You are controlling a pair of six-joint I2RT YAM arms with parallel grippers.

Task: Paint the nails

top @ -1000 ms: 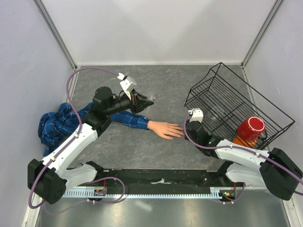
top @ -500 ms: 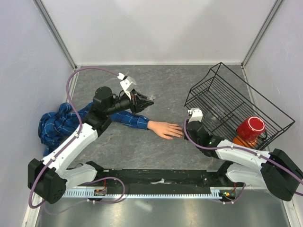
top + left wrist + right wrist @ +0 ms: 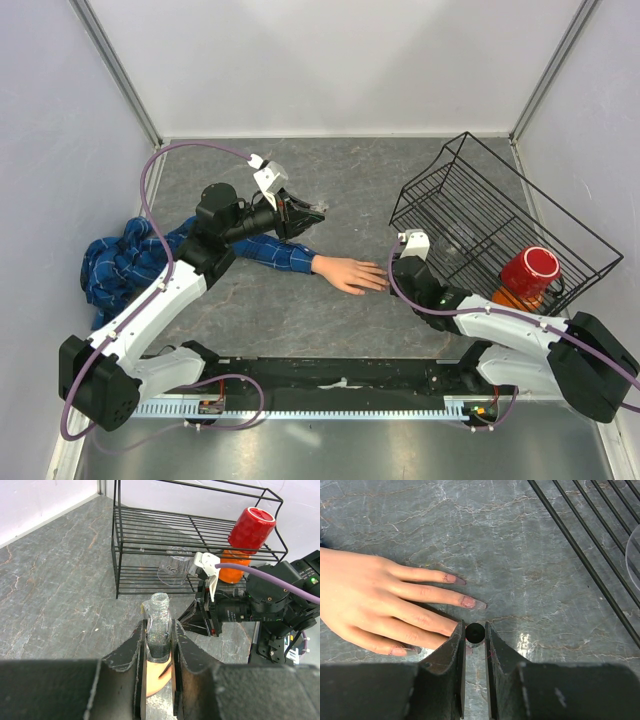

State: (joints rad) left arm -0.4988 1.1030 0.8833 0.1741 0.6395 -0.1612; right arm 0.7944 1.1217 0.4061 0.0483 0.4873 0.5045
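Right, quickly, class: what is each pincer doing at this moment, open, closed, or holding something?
Left pincer: closed on the small glass bottle.
Right pincer: closed on a small black cap at the mannequin hand fingertips.

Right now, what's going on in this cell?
The left tool is shut on a small clear bottle, held near the plaid sleeve. The right tool grips a small black cap, probably the brush end. It is low at the fingertips of the mannequin hand, which lies flat on the table. The nails on the two fingers beyond the tool look tinted, so this appears to be mid-painting.
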